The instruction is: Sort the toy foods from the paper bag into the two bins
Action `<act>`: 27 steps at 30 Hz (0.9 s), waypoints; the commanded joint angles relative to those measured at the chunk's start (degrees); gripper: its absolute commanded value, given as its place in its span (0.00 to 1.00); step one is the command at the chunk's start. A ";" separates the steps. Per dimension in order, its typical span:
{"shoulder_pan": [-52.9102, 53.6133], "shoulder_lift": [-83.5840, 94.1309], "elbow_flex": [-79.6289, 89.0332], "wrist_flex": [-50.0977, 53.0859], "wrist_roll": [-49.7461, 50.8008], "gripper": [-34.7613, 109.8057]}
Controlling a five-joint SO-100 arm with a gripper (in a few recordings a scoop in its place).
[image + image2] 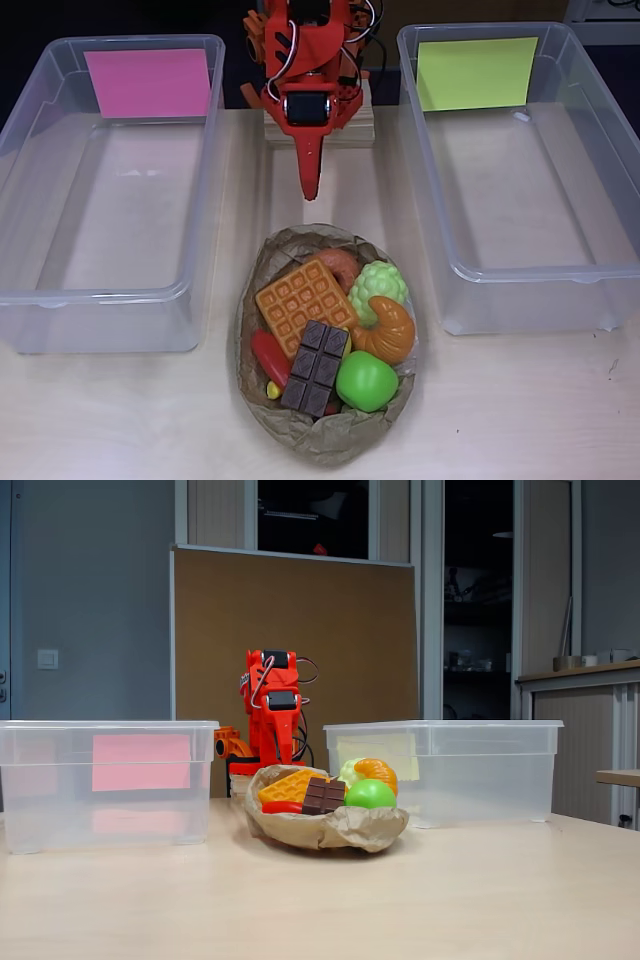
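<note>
The crumpled brown paper bag [322, 432] [340, 830] lies between the two bins and holds the toy foods: an orange waffle [302, 301] [284, 785], a brown chocolate bar [315, 367] [324, 795], an orange croissant [388, 331] [376, 771], pale-green grapes [379, 284], a green apple [366, 381] [370, 794], a red chili [268, 357], a brown donut [338, 264] and a bit of yellow banana [273, 389]. The red arm's gripper [311, 185] points down, shut and empty, just behind the bag. The pink-labelled bin [110, 180] [105, 780] and the yellow-green-labelled bin [520, 170] [470, 770] hold nothing.
The arm's base stands on a wooden block [318, 128] at the table's back edge between the bins. Bare tabletop [520, 410] lies in front of the bins and bag. A brown board [300, 630] stands behind the table.
</note>
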 commanded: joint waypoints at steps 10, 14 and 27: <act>-1.32 0.26 0.35 0.79 -0.62 0.24; -1.32 0.26 0.35 0.79 -0.62 0.24; -1.32 0.26 0.35 0.79 -0.62 0.24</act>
